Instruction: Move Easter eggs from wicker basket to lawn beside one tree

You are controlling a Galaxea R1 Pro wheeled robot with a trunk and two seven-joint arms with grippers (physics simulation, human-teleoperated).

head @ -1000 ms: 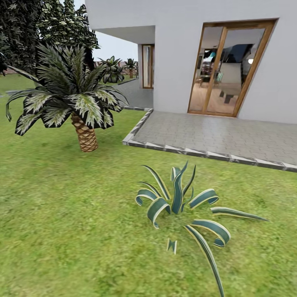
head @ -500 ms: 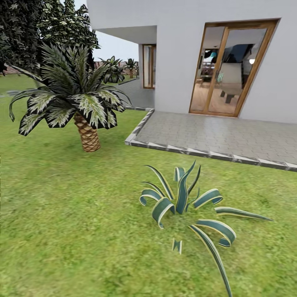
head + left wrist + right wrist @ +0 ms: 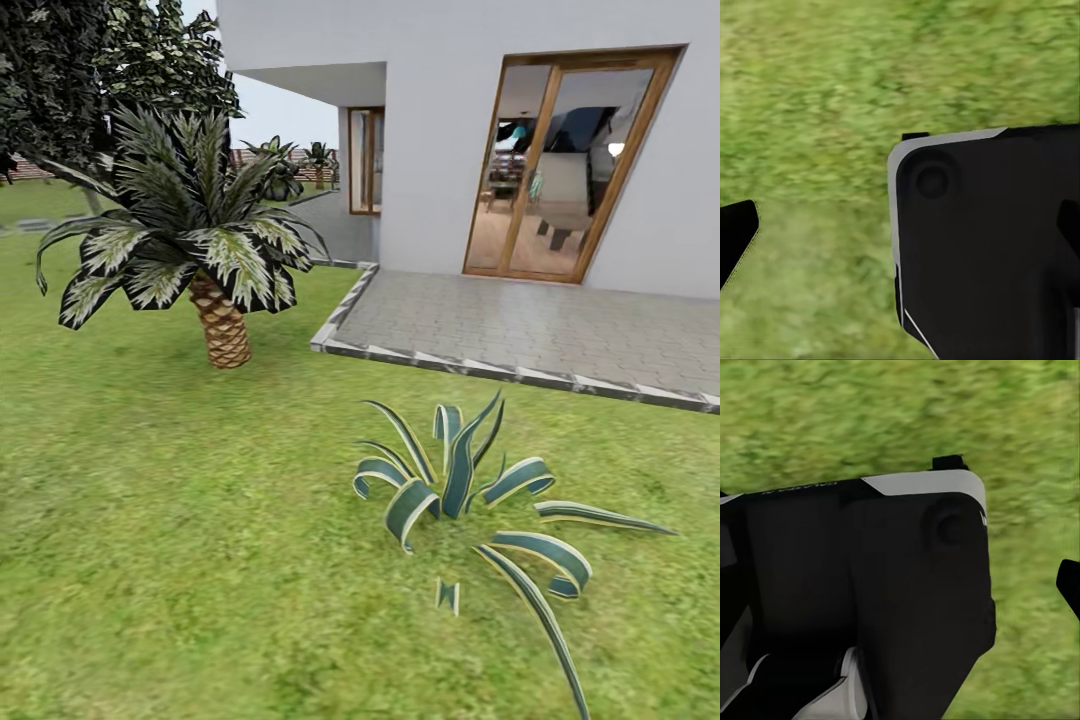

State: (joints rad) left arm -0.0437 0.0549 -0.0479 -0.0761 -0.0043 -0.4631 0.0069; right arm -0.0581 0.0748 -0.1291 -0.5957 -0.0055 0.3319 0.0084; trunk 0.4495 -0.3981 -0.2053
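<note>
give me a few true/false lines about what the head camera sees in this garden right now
1. A short palm with a scaly trunk stands on the lawn. True.
2. The spiky striped plant grows out of the grey paving. False: it grows in the grass, nearer the camera than the paving.
3. The house has a wood-framed glass door. True.
4. The house walls are red brick. False: they are plain white.

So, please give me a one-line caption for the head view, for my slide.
Short palm and striped agave-like plant on the lawn, beside the white house and its grey paved patio.
</note>
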